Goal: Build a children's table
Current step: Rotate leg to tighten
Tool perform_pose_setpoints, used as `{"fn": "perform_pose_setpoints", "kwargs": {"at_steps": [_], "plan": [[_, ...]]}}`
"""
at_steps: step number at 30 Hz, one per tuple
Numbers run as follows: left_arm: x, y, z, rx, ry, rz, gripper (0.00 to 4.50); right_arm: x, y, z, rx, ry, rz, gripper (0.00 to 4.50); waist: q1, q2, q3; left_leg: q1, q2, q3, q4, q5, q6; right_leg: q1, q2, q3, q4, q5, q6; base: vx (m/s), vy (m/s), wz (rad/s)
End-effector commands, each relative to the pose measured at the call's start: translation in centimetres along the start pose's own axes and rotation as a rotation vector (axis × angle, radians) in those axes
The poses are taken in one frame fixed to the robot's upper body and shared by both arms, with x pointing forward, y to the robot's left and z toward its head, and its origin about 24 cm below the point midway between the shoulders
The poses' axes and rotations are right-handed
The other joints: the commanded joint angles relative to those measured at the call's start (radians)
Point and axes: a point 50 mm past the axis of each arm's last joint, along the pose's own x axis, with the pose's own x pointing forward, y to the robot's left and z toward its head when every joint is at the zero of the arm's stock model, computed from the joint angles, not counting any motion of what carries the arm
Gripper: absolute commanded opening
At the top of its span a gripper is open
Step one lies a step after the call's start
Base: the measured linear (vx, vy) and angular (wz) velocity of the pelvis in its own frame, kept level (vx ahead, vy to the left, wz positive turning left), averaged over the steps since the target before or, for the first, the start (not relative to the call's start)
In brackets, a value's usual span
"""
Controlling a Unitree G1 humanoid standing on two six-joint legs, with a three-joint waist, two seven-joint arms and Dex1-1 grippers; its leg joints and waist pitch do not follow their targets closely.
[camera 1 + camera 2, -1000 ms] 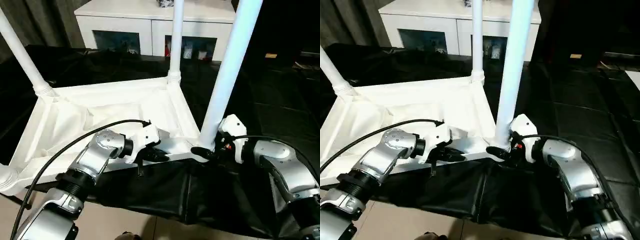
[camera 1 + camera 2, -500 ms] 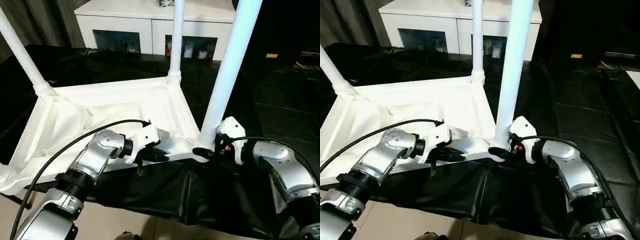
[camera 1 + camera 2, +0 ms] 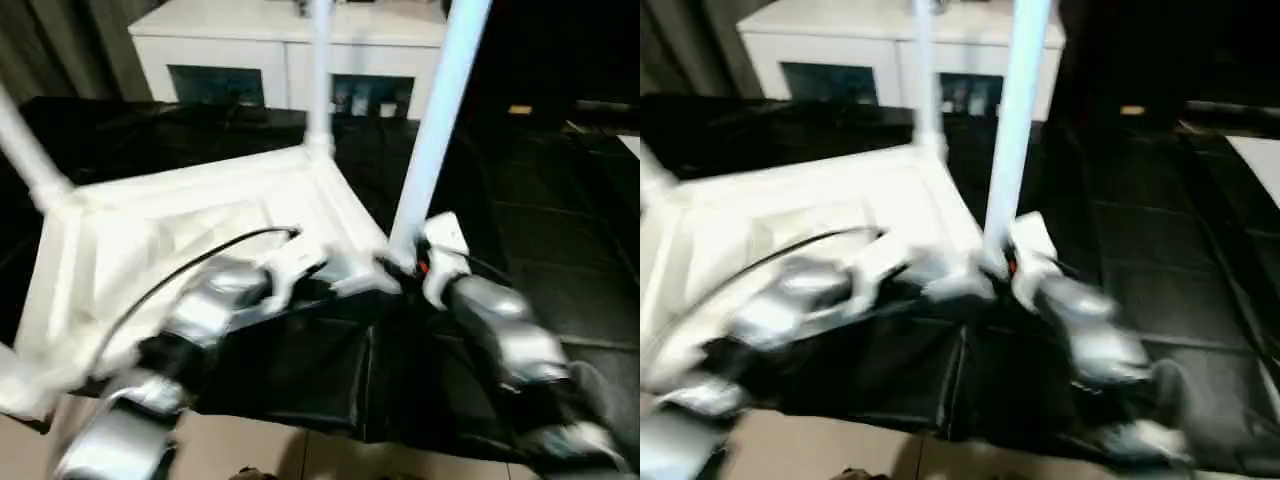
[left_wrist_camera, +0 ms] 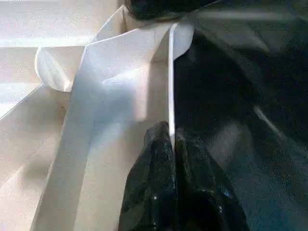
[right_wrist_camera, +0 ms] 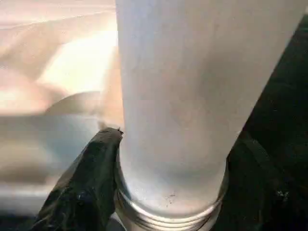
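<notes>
The white tabletop [image 3: 170,225] lies upside down on a black sheet, its ribbed underside facing up. Three white legs stand in corner sockets: a near right one [image 3: 432,130], a far one [image 3: 320,75] and a left one [image 3: 25,150]. My left gripper [image 4: 171,135] is shut on the thin near rim of the tabletop, a little left of the near right corner. At that corner my right gripper [image 5: 173,144] is shut on the base of the near right leg [image 5: 183,86], one black finger [image 5: 94,168] on each side of it.
A white cabinet [image 3: 290,55] with glass-fronted compartments stands at the back. The black sheet [image 3: 330,370] hangs over the near edge under the tabletop. Beige floor [image 3: 300,455] shows below, and the creased black sheet lies to the right.
The whole picture has shifted and smeared, so the camera has moved. Both grippers keep their holds on the rim and on the leg's base.
</notes>
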Motion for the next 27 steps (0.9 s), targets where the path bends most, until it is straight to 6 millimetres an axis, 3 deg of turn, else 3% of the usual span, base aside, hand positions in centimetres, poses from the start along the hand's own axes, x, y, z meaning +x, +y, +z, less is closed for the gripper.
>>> {"fn": "perform_pose_setpoints", "kwargs": {"at_steps": [1, 3, 4, 5, 10, 11, 13, 15, 16, 20, 24, 27], "plan": [[1.1, 0.0, 1.6, -0.037, -0.05, 0.074, 0.0, 0.6, 0.2, -1.2, 0.082, 0.063, -0.132, 2.72, -0.006, -0.014, -0.067, 0.038, 0.045, -0.031, -0.081, -0.357, -0.015, 0.025, -0.052, 0.034, -0.079, -0.381, -0.186, 0.0, 0.0, 0.0], [2.4, 0.0, 2.3, -0.053, -0.026, 0.177, 0.0, 1.7, 1.5, -1.0, 0.062, 0.07, -0.203, 2.72, -0.004, -0.013, -0.068, 0.04, 0.044, -0.029, -0.08, -0.348, -0.019, 0.023, -0.052, 0.035, -0.079, -0.373, -0.186, 0.0, 0.0, 0.0], [2.9, 0.0, 2.5, -0.043, -0.013, 0.212, 0.0, 2.2, 2.1, -0.9, 0.047, 0.067, -0.217, 2.72, -0.005, -0.012, -0.065, 0.048, 0.043, -0.029, -0.079, -0.371, -0.025, 0.015, -0.05, 0.034, -0.086, -0.39, -0.188, 0.0, 0.0, 0.0], [3.3, -0.1, 2.7, -0.032, -0.006, 0.232, 0.0, 2.5, 2.6, -0.7, 0.04, 0.064, -0.218, 2.72, -0.002, -0.012, -0.066, 0.051, 0.042, -0.029, -0.077, -0.385, -0.026, 0.016, -0.051, 0.033, -0.088, -0.399, -0.182, 0.0, 0.0, 0.0], [4.1, -0.2, 3.0, 0.018, 0.016, 0.267, 0.0, 3.5, 4.2, 0.4, 0.07, 0.019, -0.175, 2.72, 0.0, -0.013, -0.07, 0.037, 0.042, -0.03, -0.082, -0.351, 0.003, 0.029, -0.052, 0.032, -0.084, -0.346, -0.165, 0.0, 0.0, 0.0], [4.1, -0.2, 3.0, 0.028, 0.022, 0.267, 0.0, 3.5, 4.4, 0.7, 0.092, -0.005, -0.154, 3.28, 0.002, -0.014, -0.068, 0.037, 0.043, -0.03, -0.082, -0.348, 0.011, 0.03, -0.053, 0.032, -0.086, -0.341, -0.167, 0.0, 0.0, 0.0], [3.9, -0.1, 2.9, 0.029, 0.021, 0.259, 0.0, 3.3, 4.4, 1.5, 0.092, -0.074, -0.125, 3.42, 0.002, -0.015, -0.07, 0.034, 0.044, -0.03, -0.083, -0.339, 0.017, 0.033, -0.053, 0.031, -0.083, -0.332, -0.17, 0.0, 0.0, 0.0], [3.7, 0.1, 2.7, 0.026, 0.022, 0.253, 0.0, 3.1, 4.1, 2.0, 0.06, -0.11, -0.117, 3.64, -0.004, -0.013, -0.069, 0.025, 0.043, -0.033, -0.086, -0.348, 0.02, 0.038, -0.054, 0.029, -0.081, -0.331, -0.166, 0.0, 0.0, 0.0], [3.7, 0.1, 2.7, 0.026, 0.022, 0.253, 0.0, 3.1, 4.1, 2.0, 0.06, -0.11, -0.117, 3.76, -0.009, -0.014, -0.07, 0.016, 0.042, -0.037, -0.089, -0.333, 0.021, 0.048, -0.054, 0.025, -0.077, -0.33, -0.16, 0.0, 0.0, 0.0], [2.8, 0.8, 2.1, 0.041, 0.026, 0.239, 0.0, 1.8, 2.1, 2.6, -0.003, -0.152, -0.122, 3.97, -0.015, -0.014, -0.071, 0.027, 0.043, -0.031, -0.081, -0.32, 0.044, 0.037, -0.053, 0.029, -0.08, -0.29, -0.192, 0.0, 0.0, 0.0], [2.0, 1.0, 1.8, 0.076, 0.018, 0.197, 0.0, 0.2, 0.4, 2.5, -0.074, -0.154, -0.057, 4.08, -0.008, -0.019, -0.073, 0.023, 0.044, -0.028, -0.077, -0.258, 0.072, 0.045, -0.052, 0.029, -0.074, -0.24, -0.203, 0.0, 0.0, 0.0], [1.0, 1.2, 1.1, 0.109, 0.023, 0.116, 0.0, -2.5, -1.1, 1.7, -0.176, -0.109, 0.144, 4.08, 0.004, -0.017, -0.073, 0.021, 0.046, -0.027, -0.074, -0.225, 0.101, 0.051, -0.052, 0.03, -0.07, -0.194, -0.213, 0.0, 0.0, 0.0]]}}
